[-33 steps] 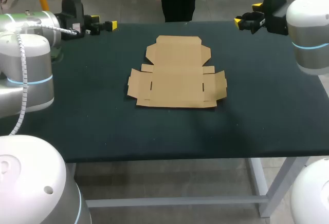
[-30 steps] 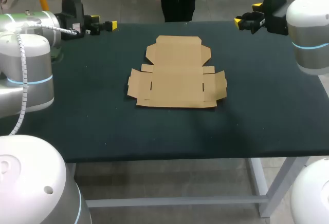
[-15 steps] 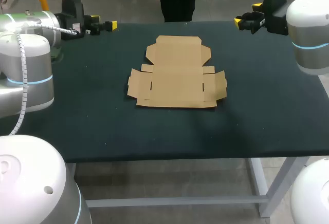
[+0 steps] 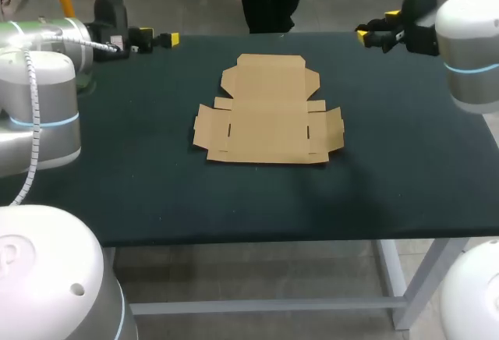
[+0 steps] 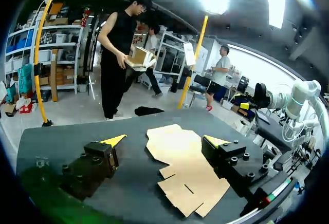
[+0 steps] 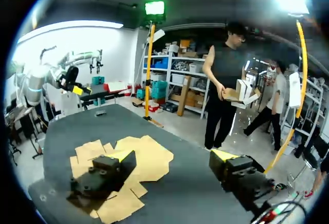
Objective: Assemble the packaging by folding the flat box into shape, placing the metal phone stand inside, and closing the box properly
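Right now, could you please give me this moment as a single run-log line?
flat cardboard box unfolded, mid-table | left gripper open, empty, far-left corner | right gripper open, empty, far-right corner | phone stand not seen

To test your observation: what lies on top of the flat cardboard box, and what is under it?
Nothing lies on the flat cardboard box; its top face is bare. It rests on the dark table; the patch beneath is hidden.

An unfolded cardboard box is laid flat on the table, toward its far edge. The left gripper and right gripper are held at its far corners, fingers seemingly parted.
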### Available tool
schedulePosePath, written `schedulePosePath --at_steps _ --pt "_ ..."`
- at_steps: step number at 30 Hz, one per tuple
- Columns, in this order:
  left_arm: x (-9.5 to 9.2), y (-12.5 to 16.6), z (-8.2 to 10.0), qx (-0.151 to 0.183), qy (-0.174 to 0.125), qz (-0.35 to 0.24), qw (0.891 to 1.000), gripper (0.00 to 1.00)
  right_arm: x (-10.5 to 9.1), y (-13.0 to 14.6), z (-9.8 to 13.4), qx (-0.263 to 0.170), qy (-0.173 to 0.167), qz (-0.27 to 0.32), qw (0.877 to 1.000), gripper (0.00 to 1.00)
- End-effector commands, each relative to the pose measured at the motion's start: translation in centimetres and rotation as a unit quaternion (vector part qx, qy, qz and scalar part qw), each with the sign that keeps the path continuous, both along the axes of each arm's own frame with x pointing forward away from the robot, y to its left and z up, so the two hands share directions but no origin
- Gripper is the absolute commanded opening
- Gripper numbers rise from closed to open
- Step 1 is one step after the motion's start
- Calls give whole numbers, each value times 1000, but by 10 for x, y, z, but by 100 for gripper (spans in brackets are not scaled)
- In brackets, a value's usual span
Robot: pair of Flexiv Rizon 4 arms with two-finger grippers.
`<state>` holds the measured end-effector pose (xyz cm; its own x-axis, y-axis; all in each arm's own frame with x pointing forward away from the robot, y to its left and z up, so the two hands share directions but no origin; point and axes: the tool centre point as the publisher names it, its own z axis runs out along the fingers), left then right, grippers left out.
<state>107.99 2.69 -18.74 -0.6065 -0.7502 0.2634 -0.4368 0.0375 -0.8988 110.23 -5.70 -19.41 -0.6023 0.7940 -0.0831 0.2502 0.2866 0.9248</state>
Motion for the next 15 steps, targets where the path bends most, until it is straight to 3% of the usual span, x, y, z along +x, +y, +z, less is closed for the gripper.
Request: schedulePosePath --at_steps 1,9,15 --pt "0 0 8 23 81 7 996 100 2 2 8 -21 86 -23 996 100" --pt "-7 3 0 -7 223 4 975 100 -10 -3 -6 -2 197 -34 980 100" --pt "-10 5 -15 -12 331 1 943 100 -23 -9 -20 4 276 -52 960 100"
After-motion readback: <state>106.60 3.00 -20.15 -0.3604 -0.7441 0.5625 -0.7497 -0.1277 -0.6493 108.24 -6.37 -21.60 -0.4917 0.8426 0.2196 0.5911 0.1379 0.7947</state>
